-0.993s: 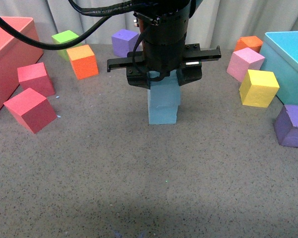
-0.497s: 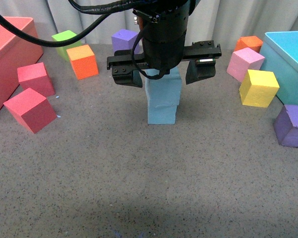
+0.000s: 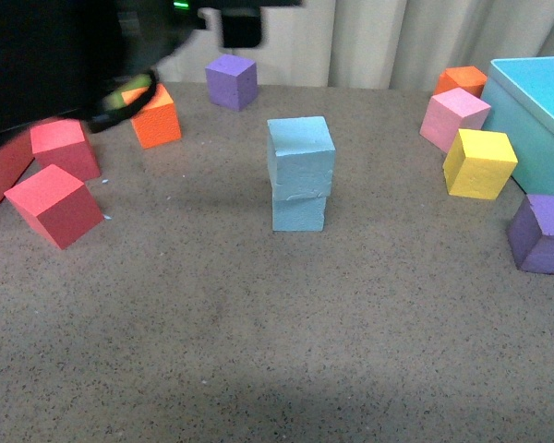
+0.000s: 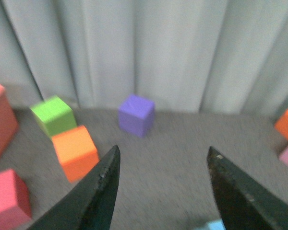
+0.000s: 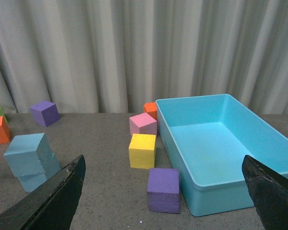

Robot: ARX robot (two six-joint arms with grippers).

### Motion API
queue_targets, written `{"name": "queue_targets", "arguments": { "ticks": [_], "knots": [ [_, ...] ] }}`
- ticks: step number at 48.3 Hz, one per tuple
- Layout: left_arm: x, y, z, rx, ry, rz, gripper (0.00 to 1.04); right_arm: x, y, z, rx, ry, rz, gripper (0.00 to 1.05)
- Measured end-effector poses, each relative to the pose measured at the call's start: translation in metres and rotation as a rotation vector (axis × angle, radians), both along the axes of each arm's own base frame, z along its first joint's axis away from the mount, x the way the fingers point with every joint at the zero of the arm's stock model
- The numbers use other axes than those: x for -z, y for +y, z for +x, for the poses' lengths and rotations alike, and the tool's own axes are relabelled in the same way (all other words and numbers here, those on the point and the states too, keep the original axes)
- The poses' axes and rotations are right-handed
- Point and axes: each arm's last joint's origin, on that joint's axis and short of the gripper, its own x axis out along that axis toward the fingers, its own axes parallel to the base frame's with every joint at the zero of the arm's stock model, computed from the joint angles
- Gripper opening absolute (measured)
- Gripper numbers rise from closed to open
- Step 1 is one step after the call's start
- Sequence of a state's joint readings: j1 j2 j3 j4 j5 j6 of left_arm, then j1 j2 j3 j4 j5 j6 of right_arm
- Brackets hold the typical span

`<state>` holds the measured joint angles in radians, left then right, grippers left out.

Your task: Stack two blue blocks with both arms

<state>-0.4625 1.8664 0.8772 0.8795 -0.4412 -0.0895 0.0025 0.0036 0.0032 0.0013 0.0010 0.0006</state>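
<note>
Left gripper [image 4: 161, 191]: fingers about half open, nothing between them, raised near the table's far left; only a blurred black arm mass in the front view. Right gripper [image 5: 165, 196]: fingers wide apart, empty, off to the right side. Upper blue block [image 3: 300, 151]: resting on lower blue block [image 3: 299, 207], twisted slightly out of line, overhanging a little; both at mid-table, well apart from orange cube [image 3: 154, 114], purple cube [image 3: 232, 80] and yellow cube [image 3: 479, 163]. Handling, judged: matte grainy foam, likely light, compressible, grippy; easily toppled by a nudge. Hold: two opposite vertical faces, mid-height, gentle squeeze.
</note>
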Motion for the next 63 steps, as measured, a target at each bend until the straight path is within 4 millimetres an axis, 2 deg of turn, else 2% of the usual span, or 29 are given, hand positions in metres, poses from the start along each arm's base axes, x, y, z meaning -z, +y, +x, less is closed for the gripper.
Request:
{"name": "queue_targets", "arguments": {
  "ticks": [2, 7, 13, 26, 63],
  "knots": [
    [-0.002, 0.018, -0.015, -0.008, -0.063, -0.008, 0.47, 0.000, 0.000, 0.000, 0.000, 0.000, 0.000, 0.95],
    [-0.007, 0.050, -0.042, -0.023, -0.123, -0.005, 0.31, 0.000, 0.000, 0.000, 0.000, 0.000, 0.000, 0.95],
    [0.013, 0.083, -0.080, -0.014, -0.086, 0.022, 0.03, 0.000, 0.000, 0.000, -0.002, 0.000, 0.000, 0.95],
    [0.012, 0.121, -0.131, -0.014, -0.089, 0.033, 0.04, 0.000, 0.000, 0.000, -0.003, 0.000, 0.000, 0.95],
    [0.010, 0.156, -0.195, -0.015, -0.091, 0.034, 0.04, 0.000, 0.000, 0.000, -0.002, 0.000, 0.000, 0.95]
  ]
}}
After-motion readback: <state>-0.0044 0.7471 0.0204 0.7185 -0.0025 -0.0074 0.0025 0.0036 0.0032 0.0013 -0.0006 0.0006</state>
